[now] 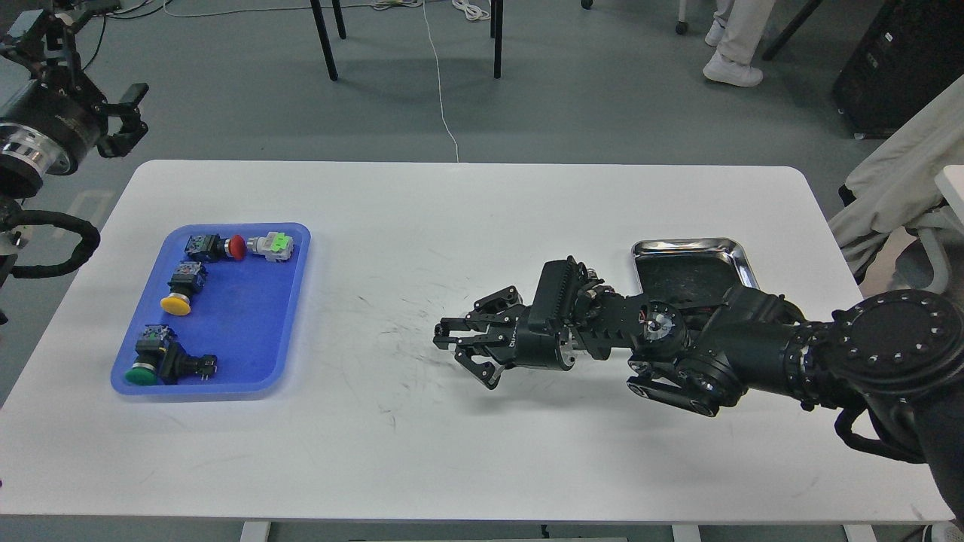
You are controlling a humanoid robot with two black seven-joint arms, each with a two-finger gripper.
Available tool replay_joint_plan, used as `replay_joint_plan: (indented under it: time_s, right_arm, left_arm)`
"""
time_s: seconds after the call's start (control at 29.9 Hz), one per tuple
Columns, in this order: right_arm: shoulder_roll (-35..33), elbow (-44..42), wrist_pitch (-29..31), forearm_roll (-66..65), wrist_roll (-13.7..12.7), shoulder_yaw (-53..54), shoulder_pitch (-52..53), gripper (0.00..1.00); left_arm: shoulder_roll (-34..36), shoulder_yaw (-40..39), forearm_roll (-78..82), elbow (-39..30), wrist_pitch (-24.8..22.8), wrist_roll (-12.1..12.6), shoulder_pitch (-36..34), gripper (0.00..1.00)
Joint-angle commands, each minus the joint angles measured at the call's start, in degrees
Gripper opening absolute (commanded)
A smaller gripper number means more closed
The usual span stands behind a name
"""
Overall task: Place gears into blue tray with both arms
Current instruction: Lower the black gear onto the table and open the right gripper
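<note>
The blue tray (290, 301) is bright blue plastic with round corners and a low rim. It lies on the white table (467, 218) at about 9 o'clock, close to the table's left edge. Its long side runs from near to far, tilted a little to the right at the far end.

Inside it sit 4 push buttons: a red one (218, 247) and a green and white one (273, 246) at the far end, a yellow one (183, 288) in the middle left, and a green one (158, 360) at the near end. The rest of the tray floor is bare. I cannot make out any gears.

The right gripper (461, 352) is over the middle of the table and points to 9 o'clock. Its fingers are closed and hold nothing. Wide bare table lies between it and the tray.

A shiny steel tray (681, 248) sits at 3 o'clock, partly behind the right arm (753, 346).

The left gripper (132, 117) is up at 10 o'clock, off the table's far left corner, with its fingers apart.
</note>
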Motion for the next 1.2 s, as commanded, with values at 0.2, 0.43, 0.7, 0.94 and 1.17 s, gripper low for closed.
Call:
replay_joint_plan:
  time_s: [0.2,0.43,0.7,0.94,1.17]
  right_arm:
    - [0.0,-0.08,0.22,-0.55,0.22,-0.02,-0.98,0.01]
    - [0.0,-0.17,0.4,-0.29,-0.13,0.15,-1.07,0.29]
    - [0.0,-0.08,0.31,0.41,-0.22,0.42,-1.07,0.47]
    - [0.0,-0.52,0.22,0.59,-0.3,1.99,-0.98,0.56]
    - [0.0,-1.57,0.58,8.74,-0.3,8.06,2.87,0.61]
  left_arm:
    - [0.8,-0.01,0.0,-0.12,0.0,0.0,0.09,0.98]
    - [0.8,-0.01,0.0,-0.12,0.0,0.0,0.1,0.98]
    - [0.8,0.08,0.0,-0.12,0.0,-0.09,0.18,0.98]
    - [0.89,0.08,0.0,-0.12,0.0,-0.09,0.53,0.98]
    - [0.8,0.08,0.27,-0.04,-0.09,-0.79,0.62,0.99]
